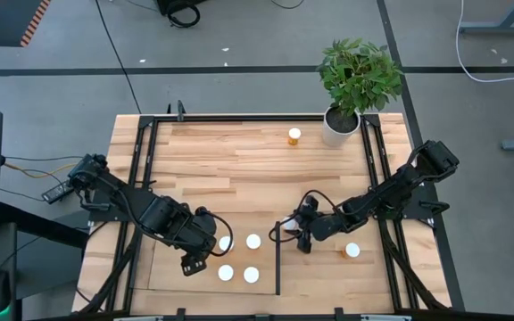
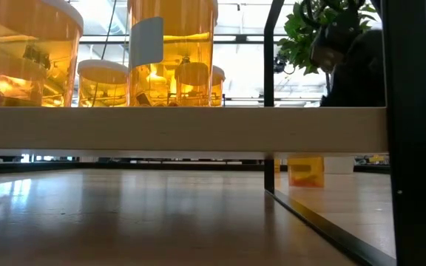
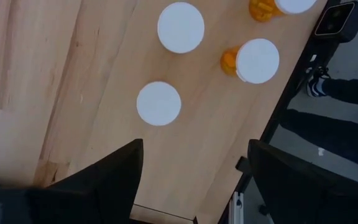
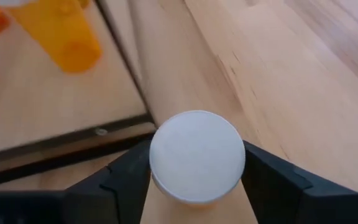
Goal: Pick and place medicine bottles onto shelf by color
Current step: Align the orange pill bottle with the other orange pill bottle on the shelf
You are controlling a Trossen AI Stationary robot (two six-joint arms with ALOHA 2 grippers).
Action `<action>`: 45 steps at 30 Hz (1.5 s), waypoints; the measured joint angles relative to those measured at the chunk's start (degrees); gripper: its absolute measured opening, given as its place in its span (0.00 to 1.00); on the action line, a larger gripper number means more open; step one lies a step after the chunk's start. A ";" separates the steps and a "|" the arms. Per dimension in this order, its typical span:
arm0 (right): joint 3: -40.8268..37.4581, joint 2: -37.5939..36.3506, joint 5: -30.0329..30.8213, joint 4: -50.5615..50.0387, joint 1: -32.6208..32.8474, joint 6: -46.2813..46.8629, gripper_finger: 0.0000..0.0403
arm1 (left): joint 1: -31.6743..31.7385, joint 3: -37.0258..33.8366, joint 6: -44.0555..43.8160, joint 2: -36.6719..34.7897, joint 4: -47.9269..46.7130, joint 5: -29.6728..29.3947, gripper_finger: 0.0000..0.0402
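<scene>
**Right pincer** (image 4: 197, 180): fingers flank a white-capped medicine bottle (image 4: 196, 155), one on each side and against its cap, apparently closing on it; a firm hold cannot be confirmed. The bottle stands on the worktop (image 1: 239, 160) just outside the shelf's black upright strip (image 1: 278, 259), probably so it can be lifted over that edge.

**Left pincer** (image 1: 194, 265): released, empty, hovering over the shelf (image 1: 172, 272), with the shelved bottles just ahead of its fingertips. Judged to be waiting.

**Medicine bottles, counted from overhead:**
- Four on the shelf (image 1: 239, 258), standing upright in a close group between the two pincers, presumably sorted there already.
- One between the right pincer's fingers.
- One on the worktop (image 1: 352, 251) just behind the right pincer, on the side away from the shelf.
- One far ahead (image 1: 294, 135), beside the plant pot (image 1: 339, 127).
- Seven visible; any others are hidden.

**Colour:** all look orange with white caps; no sorting difference is discernible.
</scene>
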 joint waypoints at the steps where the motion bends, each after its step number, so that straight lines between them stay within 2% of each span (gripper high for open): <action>1: 0.58 0.00 -0.33 -0.19 0.00 -0.38 0.58 | -0.01 0.00 0.00 -0.01 0.00 0.00 0.73; 6: 4.87 0.00 -1.15 -4.31 0.00 -0.89 0.57 | 0.00 0.00 0.02 0.00 0.00 0.00 0.73; 15: 18.42 0.02 -3.70 -30.30 0.00 -1.50 0.57 | -0.01 0.00 1.03 0.00 0.02 -0.04 0.73; 22: 27.61 0.02 -5.47 -45.09 0.14 0.61 0.57 | -0.01 0.00 1.14 -0.10 0.02 -1.85 0.73; 31: 40.23 0.02 -6.10 -55.47 1.62 2.17 0.58 | 0.78 0.00 2.41 -1.31 1.56 -4.04 0.73; 36: 48.15 0.02 -6.08 -58.26 1.37 2.85 0.58 | 0.76 0.00 7.38 -1.53 4.32 -7.44 0.73; 39: 52.31 0.00 -6.08 -60.28 1.33 3.50 0.58 | 0.75 0.00 11.77 -1.53 5.68 -11.44 0.73; 45: 58.75 -0.02 -7.42 -62.91 1.06 5.02 0.58 | 0.73 0.00 28.70 -1.53 13.35 -22.78 0.73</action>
